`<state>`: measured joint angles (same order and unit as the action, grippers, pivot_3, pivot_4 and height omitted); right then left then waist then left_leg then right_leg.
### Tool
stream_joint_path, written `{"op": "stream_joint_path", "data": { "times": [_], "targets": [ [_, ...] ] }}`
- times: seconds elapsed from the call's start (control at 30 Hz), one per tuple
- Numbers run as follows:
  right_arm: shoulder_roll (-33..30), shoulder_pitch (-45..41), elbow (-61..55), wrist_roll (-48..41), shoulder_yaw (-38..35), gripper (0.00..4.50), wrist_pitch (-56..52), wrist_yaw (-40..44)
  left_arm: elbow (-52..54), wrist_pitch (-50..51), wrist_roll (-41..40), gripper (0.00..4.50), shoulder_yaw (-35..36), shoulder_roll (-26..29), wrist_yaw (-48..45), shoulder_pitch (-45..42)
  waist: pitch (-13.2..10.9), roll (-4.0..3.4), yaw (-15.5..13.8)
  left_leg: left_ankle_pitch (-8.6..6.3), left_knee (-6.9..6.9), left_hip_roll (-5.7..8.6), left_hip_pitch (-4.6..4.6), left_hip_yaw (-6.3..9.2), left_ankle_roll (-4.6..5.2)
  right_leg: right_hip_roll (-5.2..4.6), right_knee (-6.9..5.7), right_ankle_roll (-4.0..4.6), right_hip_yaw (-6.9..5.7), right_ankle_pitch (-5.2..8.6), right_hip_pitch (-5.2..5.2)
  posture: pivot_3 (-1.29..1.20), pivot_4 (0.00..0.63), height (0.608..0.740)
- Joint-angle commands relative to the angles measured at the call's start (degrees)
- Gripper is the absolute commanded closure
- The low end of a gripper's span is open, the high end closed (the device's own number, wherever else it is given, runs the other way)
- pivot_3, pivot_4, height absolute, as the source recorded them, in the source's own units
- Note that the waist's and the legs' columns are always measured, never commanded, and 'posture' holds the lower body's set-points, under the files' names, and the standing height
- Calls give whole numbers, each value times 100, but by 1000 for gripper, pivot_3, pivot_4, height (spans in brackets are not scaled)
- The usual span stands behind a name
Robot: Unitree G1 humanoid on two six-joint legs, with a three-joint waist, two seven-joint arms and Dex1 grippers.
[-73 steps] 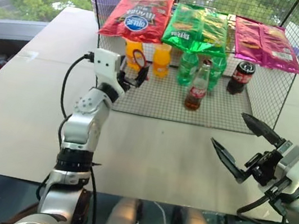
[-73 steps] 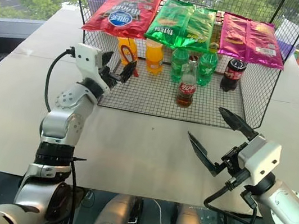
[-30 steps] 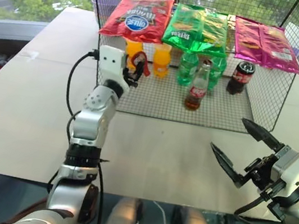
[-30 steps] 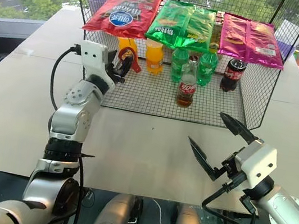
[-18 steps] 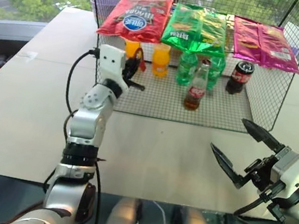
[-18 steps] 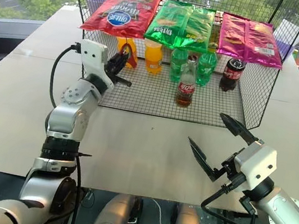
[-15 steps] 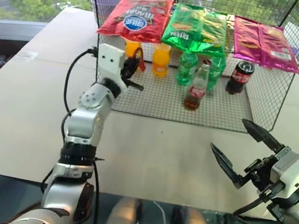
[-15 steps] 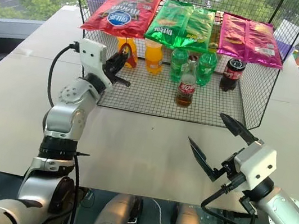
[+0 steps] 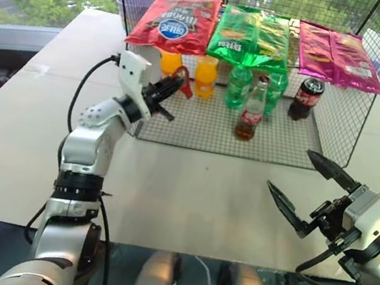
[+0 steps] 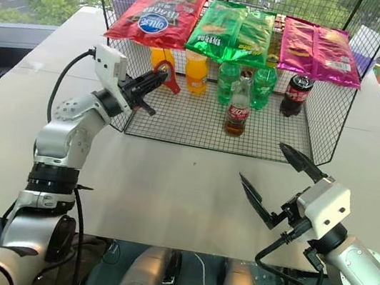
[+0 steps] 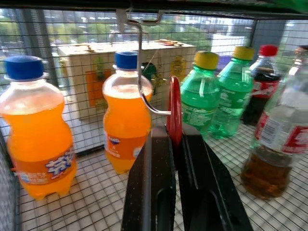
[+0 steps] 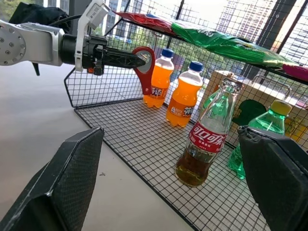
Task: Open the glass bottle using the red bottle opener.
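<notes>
Inside a wire-mesh rack (image 9: 336, 129) at the far side of a pale bench (image 9: 190, 186), the left tool (image 9: 172, 87) is clamped tight on the red bottle opener (image 9: 180, 79), its two black fingers (image 11: 153, 187) pressed flat vs. the opener's loop head. The opener's loop head hangs on a thin metal hook (image 11: 140, 72) coming down from the rack's top, just in front of two orange soda bottles (image 9: 205, 77) w/ blue caps, near the rack's left end.

The glass bottle (image 9: 251, 112) stands upright on the mesh floor near the rack's middle, well apart from the opener & to its right. Red label faces front, dark cola fills the lower part, cap on. Right behind it are two green plastic bottles (image 9: 239, 85); a dark plastic cola bottle (image 9: 305, 98) w/ red cap stands further right.

Three snack bags lie on the rack's top: red (image 9: 174, 21), green (image 9: 253, 37), pink (image 9: 341, 56).

The right tool (image 9: 308, 194) hovers over the bench's near right part, outside the rack, fingers spread wide, nothing between them. Seen from the right wrist, the glass bottle sits between those spread fingers but far off.
</notes>
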<state>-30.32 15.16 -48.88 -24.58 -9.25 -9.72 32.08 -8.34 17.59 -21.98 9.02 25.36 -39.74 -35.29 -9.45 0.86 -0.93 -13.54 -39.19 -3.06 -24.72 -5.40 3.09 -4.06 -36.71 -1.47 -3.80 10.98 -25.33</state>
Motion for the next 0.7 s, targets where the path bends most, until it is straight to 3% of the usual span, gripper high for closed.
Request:
{"op": "stream_joint_path", "data": {
  "times": [0.03, 0.33, 0.7],
  "targets": [
    [27, -7, -86, -124, -52, 0, -29, -46, -46, -97, -132, 4469, -2, 84, -324, -148, 0, 1, -6, 0, 0, 0, 0, 1, 0, 0, 0, 0, 0, 0, 0, 0, 150, 728],
    [66, -106, -9, -147, -17, 0, -57, -31, -134, 27, -547, 4469, 285, 40, -464, -284, 0, 3, 7, 0, -1, 0, 0, 1, 0, 0, 0, 0, 0, 0, 0, 0, 150, 728],
    [117, -247, 57, -132, 48, 0, -70, -35, -303, 1562, -1559, 4469, 522, 557, -1283, -391, -2, 5, 10, 0, -2, -1, 0, 1, 0, 1, -2, 0, 0, 0, 0, 0, 150, 728]
  ]
}}
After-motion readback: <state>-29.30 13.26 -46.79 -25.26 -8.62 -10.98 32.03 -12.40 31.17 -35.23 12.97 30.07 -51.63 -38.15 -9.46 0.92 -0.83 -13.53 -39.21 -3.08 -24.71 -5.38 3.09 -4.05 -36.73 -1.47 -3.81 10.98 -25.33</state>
